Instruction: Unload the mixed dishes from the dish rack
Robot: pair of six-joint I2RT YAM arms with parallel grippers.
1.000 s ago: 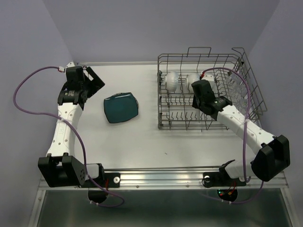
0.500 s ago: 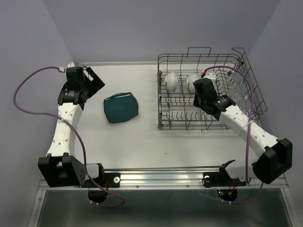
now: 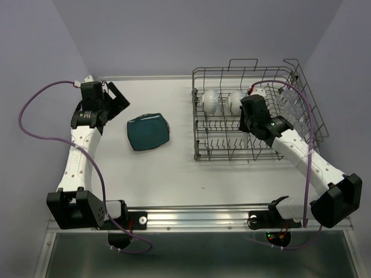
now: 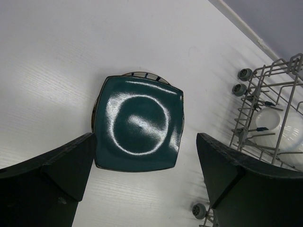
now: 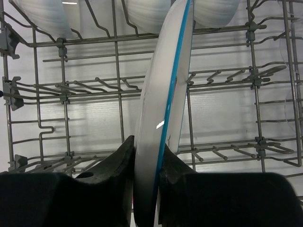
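Between the right gripper's (image 5: 147, 151) fingers the white plate (image 5: 161, 94) stands edge-on, its face unreadable and its lower rim cut by the frame. Beyond the fingertips, the small white bowls (image 5: 142, 12) are cropped at the top. Seen from above, that gripper hides the plate. Ahead of the left gripper (image 4: 145, 142), the teal plate (image 4: 137, 125) covers all but a striped rim (image 4: 142, 74).

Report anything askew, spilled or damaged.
Nothing stands out. The dark teal rounded-square plate lies flat on the table, intact; the right gripper holds a white, blue-rimmed plate on edge at the grey wire dish rack. No spills or breakage show.
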